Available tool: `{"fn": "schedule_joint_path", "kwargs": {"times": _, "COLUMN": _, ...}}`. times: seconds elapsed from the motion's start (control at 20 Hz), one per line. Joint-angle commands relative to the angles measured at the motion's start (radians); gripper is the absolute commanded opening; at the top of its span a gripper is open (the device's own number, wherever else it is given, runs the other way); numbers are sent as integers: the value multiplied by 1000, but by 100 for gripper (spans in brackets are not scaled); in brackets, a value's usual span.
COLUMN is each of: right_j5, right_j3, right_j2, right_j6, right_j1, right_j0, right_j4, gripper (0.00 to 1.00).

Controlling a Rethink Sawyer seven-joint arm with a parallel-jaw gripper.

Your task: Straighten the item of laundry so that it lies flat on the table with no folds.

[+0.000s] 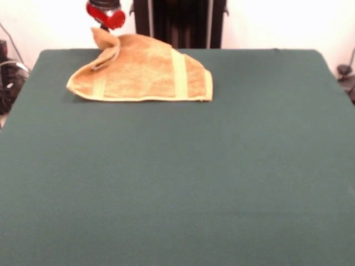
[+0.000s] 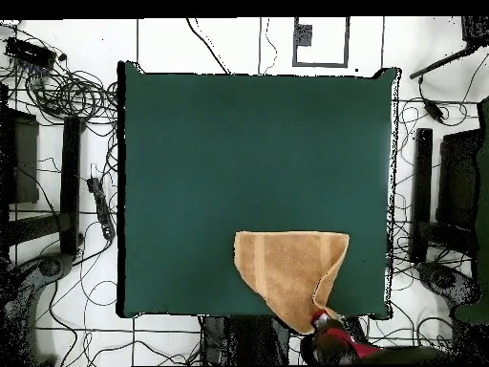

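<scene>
The orange-tan towel lies at the table's far left in the front view, close to the pedestal side. Its near edge is straight and flat, with two paler bands across it. Its far left corner is pulled up into a peak. My gripper, red and black, sits right above that peak and is shut on the raised corner. In the overhead view the towel is at the bottom right of the dark green table, tapering to a point at my gripper past the table's edge. No label shows.
The black pedestal stands behind the table's far edge, directly behind the towel's right half. Cables and dark stands lie on the floor on both sides of the table. The towel's lifted corner hangs over the table's edge nearest the robot.
</scene>
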Motion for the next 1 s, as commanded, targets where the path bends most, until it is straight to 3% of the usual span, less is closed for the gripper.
{"fn": "schedule_joint_path", "kwargs": {"times": 0.05, "right_j5": -59, "right_j3": -150, "right_j2": 106, "right_j6": 155, "right_j1": 41, "right_j0": 108, "right_j4": 197, "gripper": 0}}
{"fn": "schedule_joint_path", "kwargs": {"times": 0.55, "right_j5": -89, "right_j3": -163, "right_j2": 70, "right_j6": 112, "right_j1": 67, "right_j0": 135, "right_j4": 217, "gripper": 0}}
{"fn": "schedule_joint_path", "kwargs": {"times": 0.6, "right_j5": -109, "right_j3": -174, "right_j2": 37, "right_j6": 104, "right_j1": 77, "right_j0": 166, "right_j4": 228, "gripper": 100}}
{"fn": "schedule_joint_path", "kwargs": {"times": 0.8, "right_j5": -155, "right_j3": -186, "right_j2": 0, "right_j6": 89, "right_j1": 91, "right_j0": 198, "right_j4": 229, "gripper": 100}}
{"fn": "schedule_joint_path", "kwargs": {"times": 1.0, "right_j5": -124, "right_j3": -179, "right_j2": 52, "right_j6": 82, "right_j1": 58, "right_j0": 153, "right_j4": 184, "gripper": 100}}
